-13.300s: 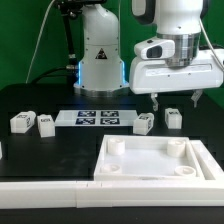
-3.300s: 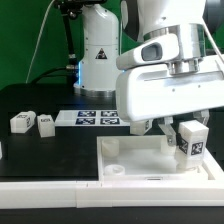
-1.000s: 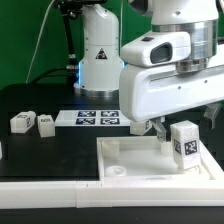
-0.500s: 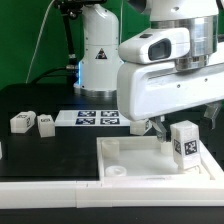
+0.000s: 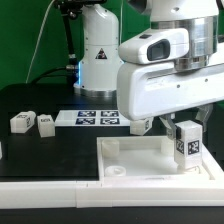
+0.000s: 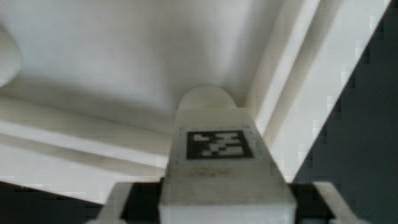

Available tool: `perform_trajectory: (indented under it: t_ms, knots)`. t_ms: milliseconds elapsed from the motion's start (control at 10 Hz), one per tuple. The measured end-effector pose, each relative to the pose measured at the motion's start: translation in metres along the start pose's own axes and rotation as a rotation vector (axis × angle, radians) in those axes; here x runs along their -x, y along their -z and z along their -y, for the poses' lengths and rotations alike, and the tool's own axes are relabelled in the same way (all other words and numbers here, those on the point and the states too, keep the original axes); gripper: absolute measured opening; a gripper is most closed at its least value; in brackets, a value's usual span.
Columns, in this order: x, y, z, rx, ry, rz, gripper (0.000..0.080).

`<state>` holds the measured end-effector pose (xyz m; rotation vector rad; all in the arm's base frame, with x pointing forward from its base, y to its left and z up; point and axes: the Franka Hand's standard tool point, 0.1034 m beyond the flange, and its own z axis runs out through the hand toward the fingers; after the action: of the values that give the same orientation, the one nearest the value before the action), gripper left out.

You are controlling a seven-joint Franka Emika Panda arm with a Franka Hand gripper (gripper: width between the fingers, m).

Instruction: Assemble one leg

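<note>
My gripper [image 5: 186, 126] is shut on a leg [image 5: 187, 144], a white block with a black-and-white tag facing the camera. It holds the leg upright, low over the right front corner of the white tray-like piece [image 5: 125, 171]. I cannot tell whether the leg's lower end touches the tray. In the wrist view the leg [image 6: 217, 140] sits between the gripper [image 6: 217, 206] fingers, pointing down at the tray's inner corner [image 6: 125, 70]. Two more legs [image 5: 21, 122] [image 5: 45, 124] lie at the exterior view's left. A third [image 5: 141, 125] shows partly behind the gripper.
The marker board [image 5: 97, 118] lies at the back middle of the black table. The arm's white base [image 5: 98, 55] stands behind it. A white ledge [image 5: 45, 186] runs along the front edge.
The gripper with the leg has moved toward the exterior camera, over the tray corner. The tray has also shifted and turned slightly.
</note>
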<state>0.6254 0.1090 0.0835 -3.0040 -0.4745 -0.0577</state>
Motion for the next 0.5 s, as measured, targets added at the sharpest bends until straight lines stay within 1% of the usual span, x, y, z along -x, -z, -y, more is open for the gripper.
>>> perform_trajectory:
  t_ms: [300,500]
  knots:
    - [0.0002,-0.0007,0.0027,-0.006,-0.277,0.001,0.029]
    - [0.0005,-0.0017,0.0063,-0.026,-0.594,0.005,0.029]
